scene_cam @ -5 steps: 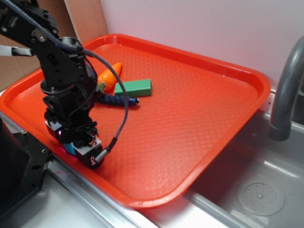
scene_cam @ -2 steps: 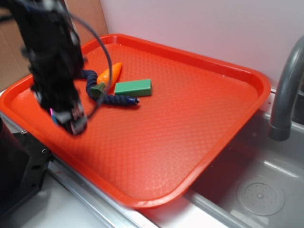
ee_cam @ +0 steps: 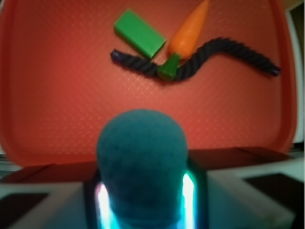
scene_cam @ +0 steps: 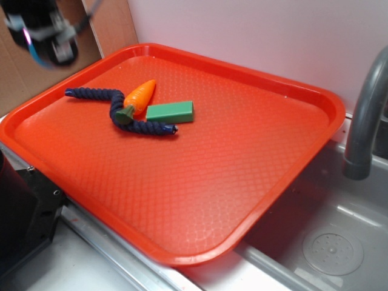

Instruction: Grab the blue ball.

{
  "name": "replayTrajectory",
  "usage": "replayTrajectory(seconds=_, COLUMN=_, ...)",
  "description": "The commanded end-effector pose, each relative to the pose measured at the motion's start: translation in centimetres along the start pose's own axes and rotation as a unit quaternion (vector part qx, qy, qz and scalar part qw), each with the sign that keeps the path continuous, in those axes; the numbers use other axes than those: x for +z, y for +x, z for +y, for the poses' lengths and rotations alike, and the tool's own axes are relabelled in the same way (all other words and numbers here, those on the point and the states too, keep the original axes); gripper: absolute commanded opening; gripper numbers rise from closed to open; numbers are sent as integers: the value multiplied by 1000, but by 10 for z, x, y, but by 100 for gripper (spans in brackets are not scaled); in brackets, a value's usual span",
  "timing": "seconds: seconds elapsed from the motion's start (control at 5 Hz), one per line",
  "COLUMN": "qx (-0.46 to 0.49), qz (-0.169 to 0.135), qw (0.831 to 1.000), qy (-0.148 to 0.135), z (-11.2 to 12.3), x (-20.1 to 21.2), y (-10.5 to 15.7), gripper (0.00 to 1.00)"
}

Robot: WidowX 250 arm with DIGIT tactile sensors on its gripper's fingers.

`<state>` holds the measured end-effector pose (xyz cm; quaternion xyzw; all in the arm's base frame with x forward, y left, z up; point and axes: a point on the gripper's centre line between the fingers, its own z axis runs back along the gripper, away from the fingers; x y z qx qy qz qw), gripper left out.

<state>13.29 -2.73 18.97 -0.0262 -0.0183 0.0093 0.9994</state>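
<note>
Where the wrist view looks down past our fingers, the blue ball (ee_cam: 141, 164) fills the lower middle, clamped between the two fingers (ee_cam: 100, 200), whose lit pads press against its left and right sides. Its teal surface looks finely textured, though the picture is too soft for us to be sure of the pattern. We see the gripper (scene_cam: 43, 37) in the exterior view as a blurred shape at the upper left, raised off the red tray (scene_cam: 273, 91) and beyond its far left edge; a sliver of blue shows at its tip, probably the ball.

Below and ahead of our fingers in the wrist view lies the tray. On it, well apart from the ball, rests a dark navy rope (ee_cam: 224, 50) in a loose curve. A toy carrot (ee_cam: 188, 31) lies across the rope, its green stem end (ee_cam: 167, 67) touching the strands. Just beside the carrot sits a green block (ee_cam: 139, 33), one end close to the rope.

Outside the tray, to its right in the exterior view, stand a grey faucet (scene_cam: 364, 115) and a sink (scene_cam: 327, 242).
</note>
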Motion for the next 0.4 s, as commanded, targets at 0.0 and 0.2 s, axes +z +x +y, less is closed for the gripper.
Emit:
replayTrajectory(seconds=0.0, qx=45, qz=20, qw=997, qy=61, z=-5, x=48, y=21, gripper=0)
replayTrajectory(seconds=0.2, qx=43, qz=22, qw=996, qy=68, z=-5, x=42, y=22, gripper=0)
